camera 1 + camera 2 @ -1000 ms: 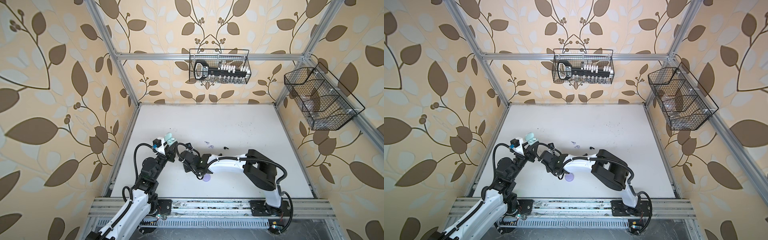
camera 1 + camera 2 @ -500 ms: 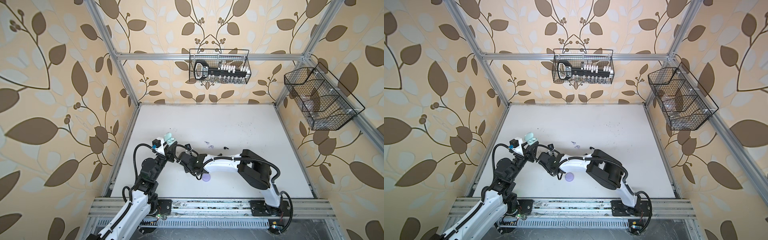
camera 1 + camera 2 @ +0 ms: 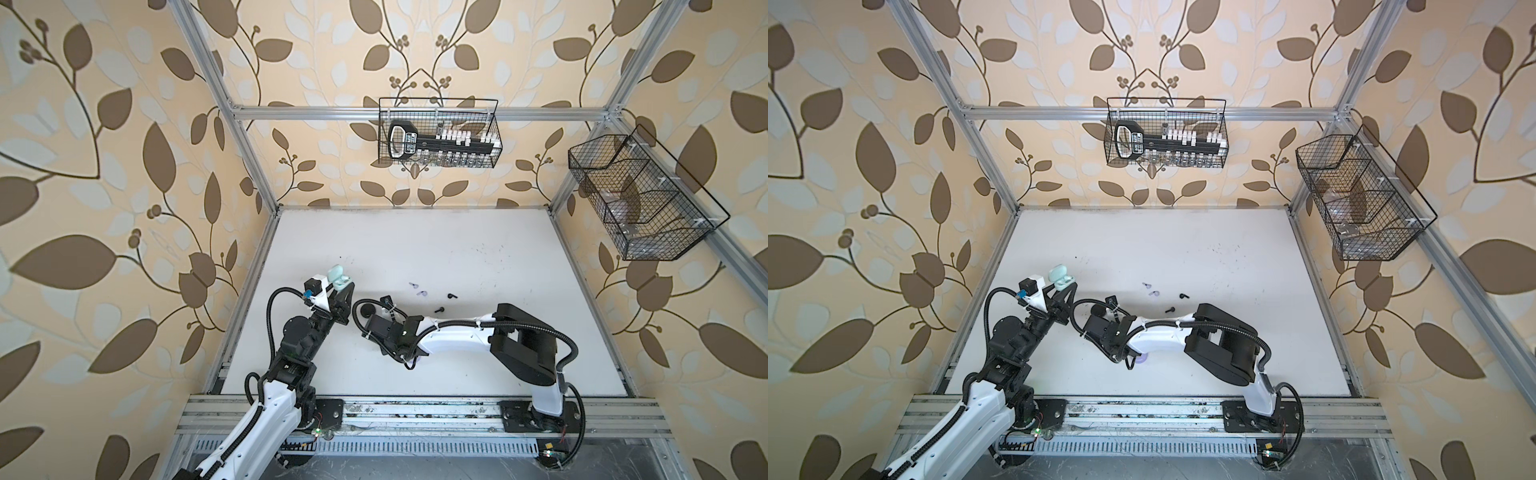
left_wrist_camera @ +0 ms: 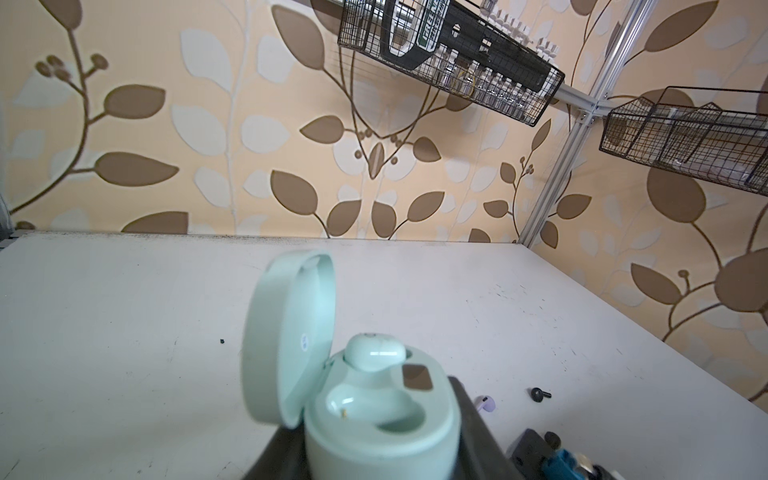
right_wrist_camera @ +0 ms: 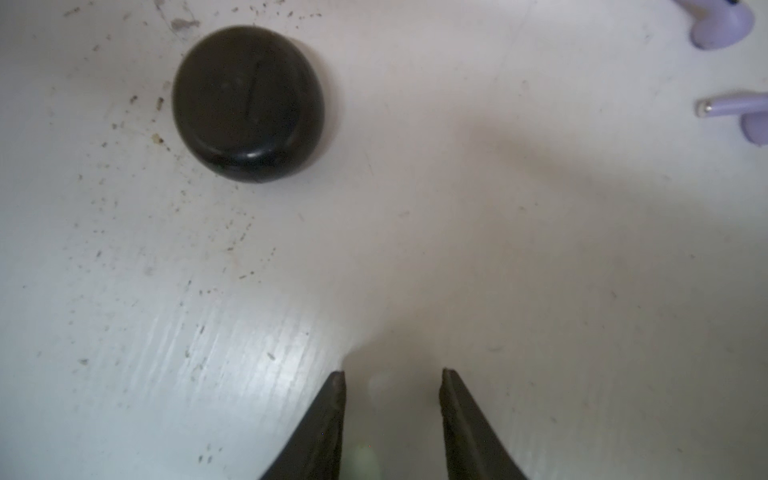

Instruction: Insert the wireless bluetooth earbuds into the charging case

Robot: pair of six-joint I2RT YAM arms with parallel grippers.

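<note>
My left gripper (image 4: 374, 440) is shut on the mint charging case (image 3: 338, 279) (image 3: 1060, 279), held upright with its lid open. One mint earbud (image 4: 376, 353) sits in a slot; the other slot is bare. My right gripper (image 5: 392, 372) (image 3: 376, 330) hangs low over the table, jaws apart. A blurred pale mint blob (image 5: 361, 459) lies between them, narrower than the gap. Two lilac earbuds (image 3: 413, 285) (image 3: 423, 293) and two black earbuds (image 3: 451, 296) (image 3: 439, 309) lie loose on the table beyond the right arm.
A shut black case (image 5: 248, 104) (image 3: 367, 309) lies just ahead of the right fingertips. A lilac case (image 3: 1143, 359) peeks out under the right forearm. Wire baskets hang on the back wall (image 3: 438, 133) and the right wall (image 3: 640, 199).
The right arm swayed slightly right and back, and its wrist now covers the lilac case in a top view. The left arm and the mint case have not moved.
</note>
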